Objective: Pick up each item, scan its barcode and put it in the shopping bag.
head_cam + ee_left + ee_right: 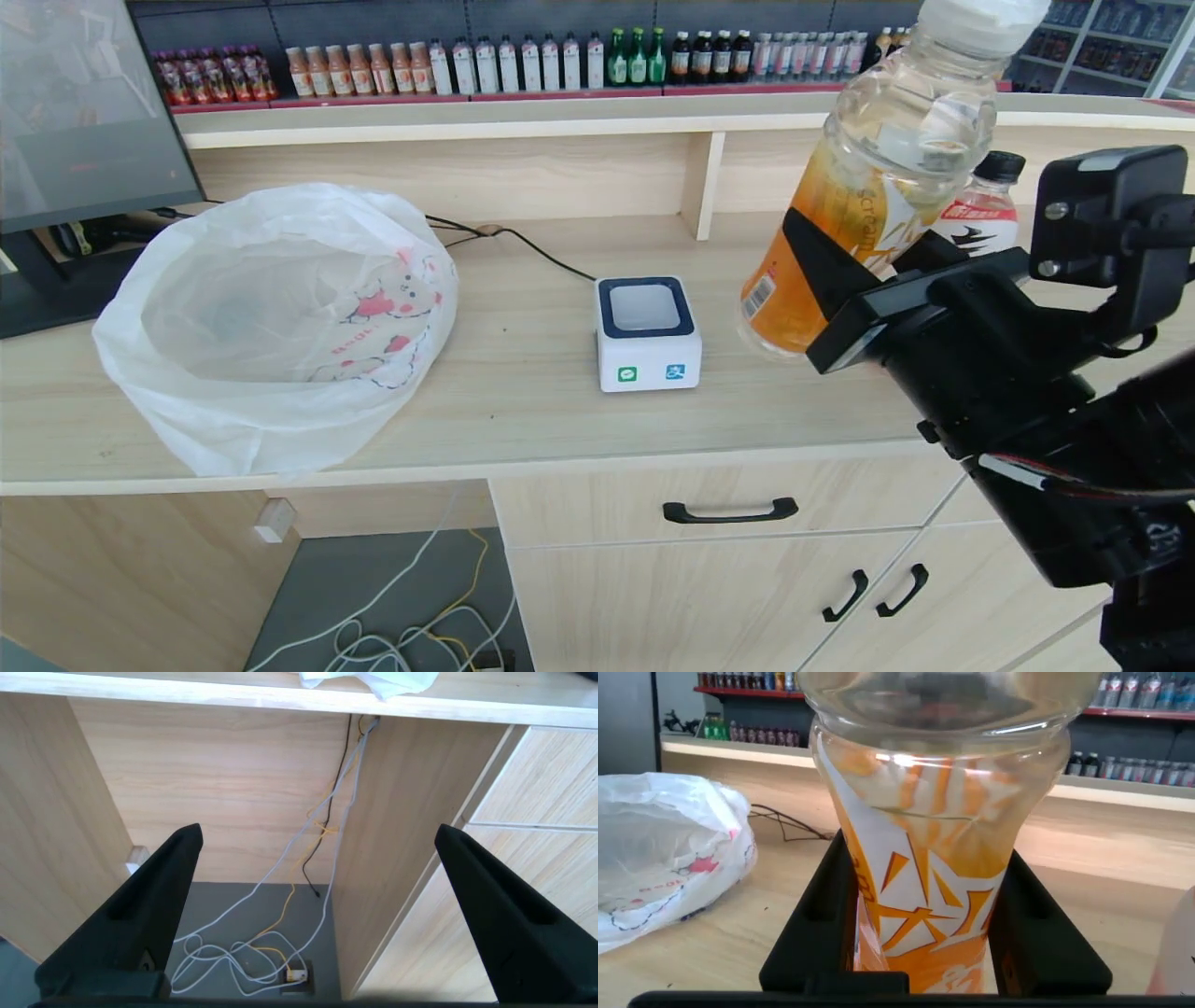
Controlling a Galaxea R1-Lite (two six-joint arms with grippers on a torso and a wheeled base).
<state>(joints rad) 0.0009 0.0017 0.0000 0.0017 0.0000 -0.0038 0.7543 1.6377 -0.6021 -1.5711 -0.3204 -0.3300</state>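
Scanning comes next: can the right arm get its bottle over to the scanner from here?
Probably yes. The right hand holds the orange-labelled bottle above the counter, just right of the scanner. Nothing stands between them, and the scanner's window is uncovered.

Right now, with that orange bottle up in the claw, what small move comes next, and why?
Probably swing the bottle left over the scanner: the right claw holds it off to one side, barcode showing, not yet above the window.

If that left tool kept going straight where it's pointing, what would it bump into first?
Probably the hanging cables under the counter, then the wooden back panel; depth is unclear.
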